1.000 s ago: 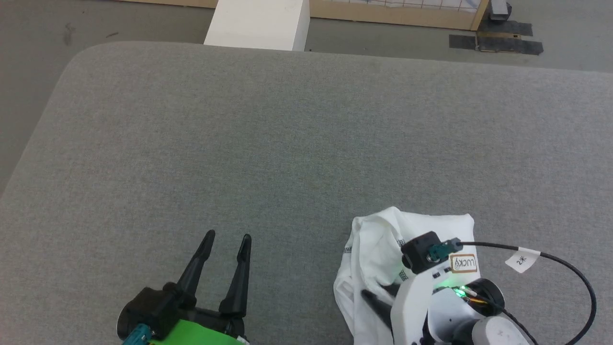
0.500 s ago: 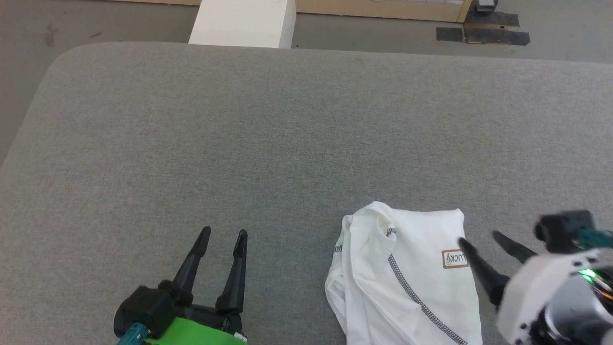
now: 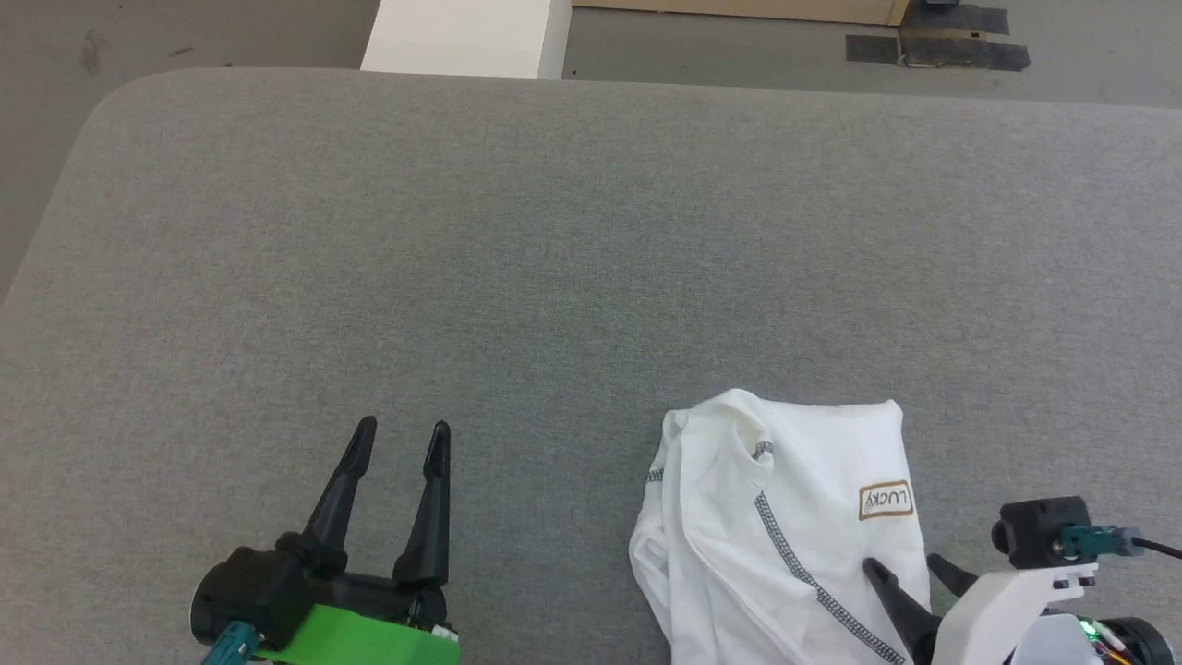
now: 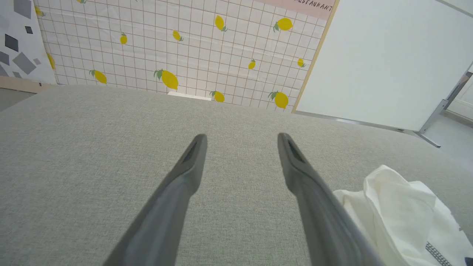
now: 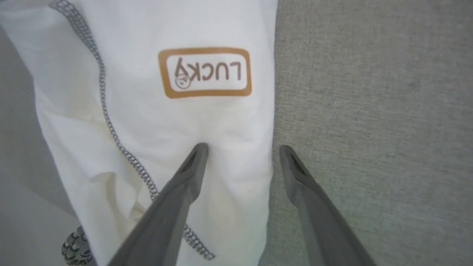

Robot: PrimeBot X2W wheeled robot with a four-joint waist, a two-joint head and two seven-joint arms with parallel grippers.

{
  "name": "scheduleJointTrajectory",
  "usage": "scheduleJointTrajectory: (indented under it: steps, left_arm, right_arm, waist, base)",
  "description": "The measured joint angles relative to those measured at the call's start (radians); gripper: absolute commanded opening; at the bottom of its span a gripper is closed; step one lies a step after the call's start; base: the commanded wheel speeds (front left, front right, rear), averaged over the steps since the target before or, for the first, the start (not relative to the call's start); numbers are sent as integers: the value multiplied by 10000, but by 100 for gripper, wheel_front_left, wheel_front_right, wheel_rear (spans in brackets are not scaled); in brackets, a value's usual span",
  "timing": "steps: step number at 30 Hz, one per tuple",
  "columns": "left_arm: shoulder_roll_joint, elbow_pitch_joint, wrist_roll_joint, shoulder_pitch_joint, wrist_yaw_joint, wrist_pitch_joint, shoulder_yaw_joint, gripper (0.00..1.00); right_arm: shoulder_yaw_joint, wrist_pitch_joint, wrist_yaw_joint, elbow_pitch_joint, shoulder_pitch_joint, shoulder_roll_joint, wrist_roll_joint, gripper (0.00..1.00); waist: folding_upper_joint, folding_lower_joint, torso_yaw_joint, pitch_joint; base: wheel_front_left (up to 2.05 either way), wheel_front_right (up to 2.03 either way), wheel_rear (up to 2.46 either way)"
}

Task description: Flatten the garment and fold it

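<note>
Garment (image 3: 785,536), white, bunched, is lying at five o'clock on the grey surface (image 3: 554,277), patch (image 3: 885,500) facing up. Right tool (image 3: 900,563) is hovering wide and empty, straddling its three-o'clock edge. Left tool (image 3: 404,425), at seven o'clock, is hanging wide, empty, well apart. Step judged: flattening is pending; next move is calling for pinching an edge and spreading cloth.

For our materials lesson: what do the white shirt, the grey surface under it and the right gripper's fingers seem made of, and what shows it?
Shirt: soft matte knit, probably cotton; it creases and bunches.
Grey surface: matte woven cloth or felt; fine weave texture shows.
Right gripper fingers: rigid dark plastic, likely; smooth, dull, straight tapered shape.
</note>
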Motion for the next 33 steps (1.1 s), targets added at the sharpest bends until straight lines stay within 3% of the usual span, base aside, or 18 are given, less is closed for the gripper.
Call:
scheduleJointTrajectory:
  steps: [5, 6, 7, 8, 19, 29, 33]
  left_arm:
    - [2, -25, 59, -1, -27, 0, 19, 100]
    - [2, -25, 67, -1, -27, 0, 21, 100]
    - [4, -29, 77, -1, -27, 0, 19, 100]
    - [4, -35, 88, -1, -27, 0, 17, 100]
    - [17, -251, 174, -17, -31, -2, 0, 100]
    - [134, -435, 244, -311, -31, -4, -104, 100]
    - [297, -702, 286, -706, -31, 21, -169, 100]
  right_arm:
    - [90, -360, 0, 1055, -453, 48, -6, 100]
    - [90, -368, 0, 1229, -541, 69, 59, 47]
    - [56, -426, 0, 1388, -632, 94, 130, 16]
    - [8, -472, 2, 1532, -709, 119, 211, 0]
    - [-201, -1141, 6, 1804, -1474, 144, 219, 0]
    - [-698, 178, 2, 943, -3006, -1578, 142, 0]
    - [-685, 876, 4, 830, -3822, -2556, 209, 0]
  waist:
    - [0, 0, 143, 48]
    - [0, 0, 166, 49]
    - [0, 0, 178, 43]
    - [0, 0, 179, 30]
    - [0, 0, -289, -64]
    - [0, 0, -1265, 232]
    - [0, 0, -1602, 629]
  base:
    - [0, 0, 0]
    - [0, 0, 0]
    - [0, 0, 0]
    - [0, 0, 0]
    - [0, 0, 0]
    - [0, 0, 0]
    - [0, 0, 0]
